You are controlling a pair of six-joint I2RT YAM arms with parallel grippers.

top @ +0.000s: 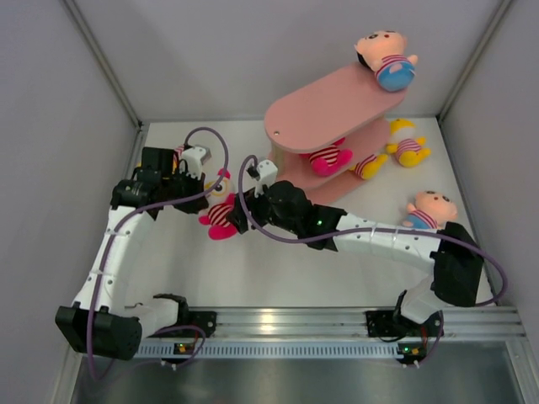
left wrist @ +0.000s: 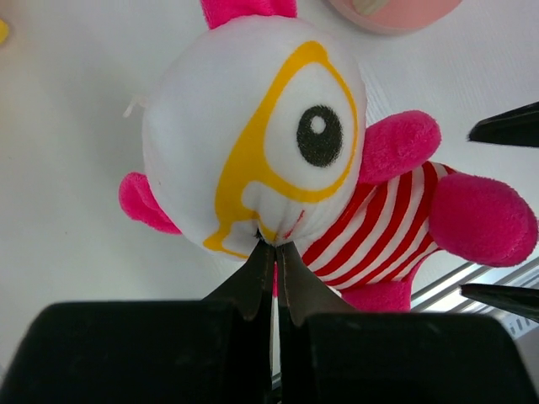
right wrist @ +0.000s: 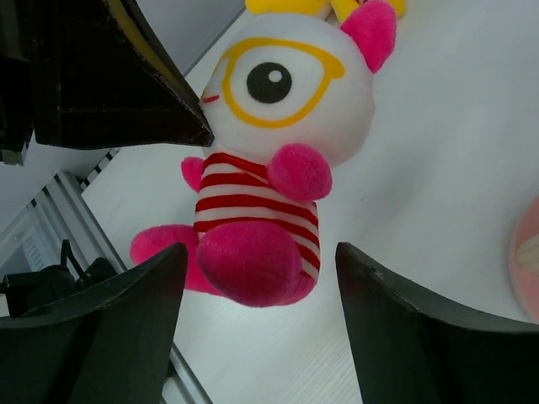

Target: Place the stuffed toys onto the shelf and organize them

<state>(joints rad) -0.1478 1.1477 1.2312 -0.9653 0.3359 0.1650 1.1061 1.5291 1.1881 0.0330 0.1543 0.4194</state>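
You had L gripper (left wrist: pixel 274 252) pinched shut on the pink toy (left wrist: pixel 286 143) near the shelf (top: pixel 328 105), R gripper (right wrist: pixel 261 261) spread open at its legs (some toys shelved, three left on table (top: pixel 253 269)).

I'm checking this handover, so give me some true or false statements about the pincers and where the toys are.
The left pincer is shut on the pink toy's face. True.
The right pincer is shut on it too. False: it is open, with the toy's legs between its fingers.
A peach toy lies on the shelf's top tier. True.
No toy lies on the table right of the shelf. False: a yellow toy and a second peach toy lie there.
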